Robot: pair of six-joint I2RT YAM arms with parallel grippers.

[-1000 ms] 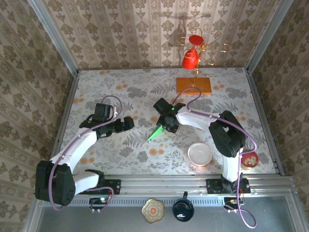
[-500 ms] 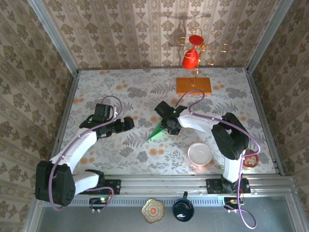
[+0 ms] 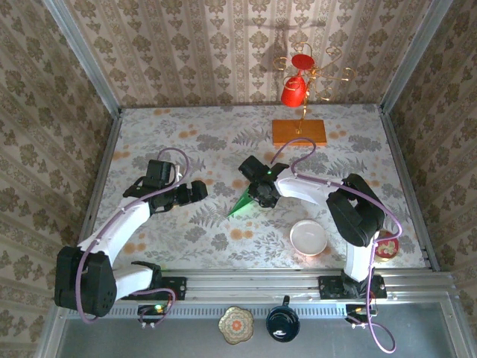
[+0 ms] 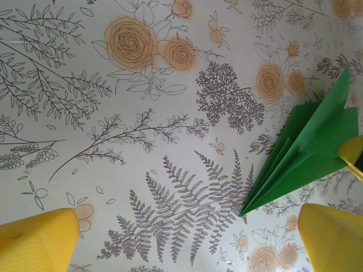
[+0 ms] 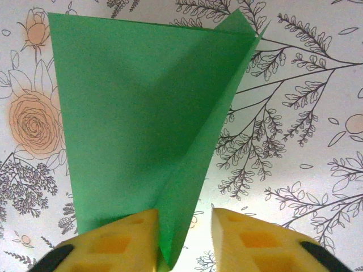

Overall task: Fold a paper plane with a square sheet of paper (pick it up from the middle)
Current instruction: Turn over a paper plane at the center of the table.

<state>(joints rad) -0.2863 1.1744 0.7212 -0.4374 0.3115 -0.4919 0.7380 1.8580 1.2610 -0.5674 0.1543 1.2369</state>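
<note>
Top external view, near the middle of the table (image 3: 149, 149): the paper plane (image 3: 240, 203), bright green, flat on the flowered top, narrow nose toward the near-left, wide tail beneath the right gripper (image 3: 261, 192).

Right wrist view: the plane (image 5: 142, 113) spread as a broad green wedge, one raised fold running down toward the jaws; right gripper (image 5: 184, 224) straddling that fold at its narrow end; yellow fingers (image 5: 116, 246) partly apart, one pad against the paper, the other parted from it by a strip of bare table; not clamped on it.

Left wrist view: the plane (image 4: 306, 150) at the right side, layered folds fanning back from the nose; a yellow fingertip (image 4: 353, 152) of the right gripper at its edge; left gripper (image 4: 184, 226) fully released, pads wide at the two lower corners, flowered table between them; nose of the plane near the right-hand pad, not touching it.

Top external view again, outward: left gripper (image 3: 200, 191) just left of the plane's nose, level with it and apart from it; white bowl (image 3: 308, 238) to the near-right, well apart from the plane; orange slab (image 3: 299, 132) toward the far edge; behind it a gold rack (image 3: 320, 74) with a red mug (image 3: 294, 91) hanging on it; small red dish (image 3: 387, 247) at the right edge, partly behind the right arm; past the near rail, off the table, a patterned dish (image 3: 235, 324) beside a dark blue cup (image 3: 282, 322).
</note>
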